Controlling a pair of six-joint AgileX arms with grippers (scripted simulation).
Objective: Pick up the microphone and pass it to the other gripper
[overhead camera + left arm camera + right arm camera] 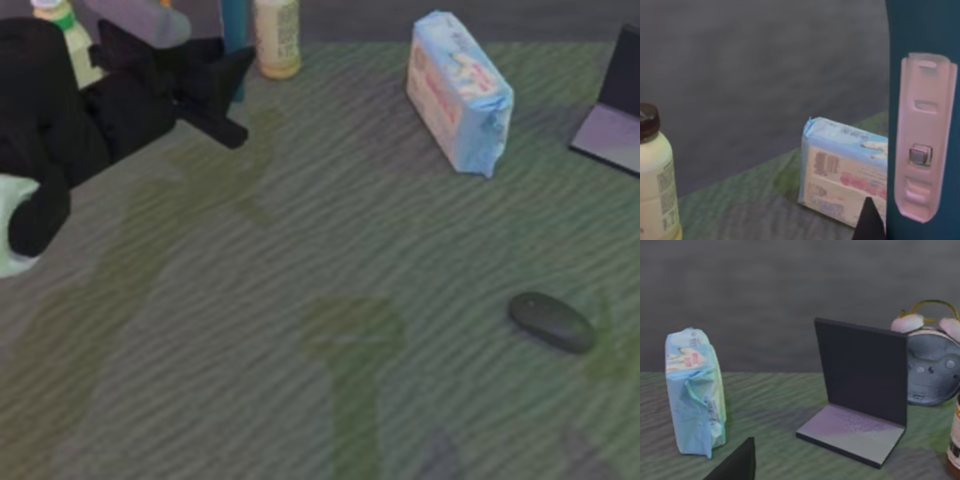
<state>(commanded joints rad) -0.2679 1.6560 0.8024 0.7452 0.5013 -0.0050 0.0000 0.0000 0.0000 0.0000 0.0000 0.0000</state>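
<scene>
So my left gripper (215, 85) sits at the table's far left edge, fingers spread around the mic (235, 35), which stands upright there beside a yellow bottle (277, 35). Can't tell if the pads actually touch the handle. In the left wrist view the mic (920, 125) fills the right side of the frame, teal with its pink switch strip, wipes pack (845, 172) behind. My left arm lies low, reaching in from the left. Mouse (551, 321) sits well apart at right. Right gripper (737, 465): only one finger shows.
</scene>
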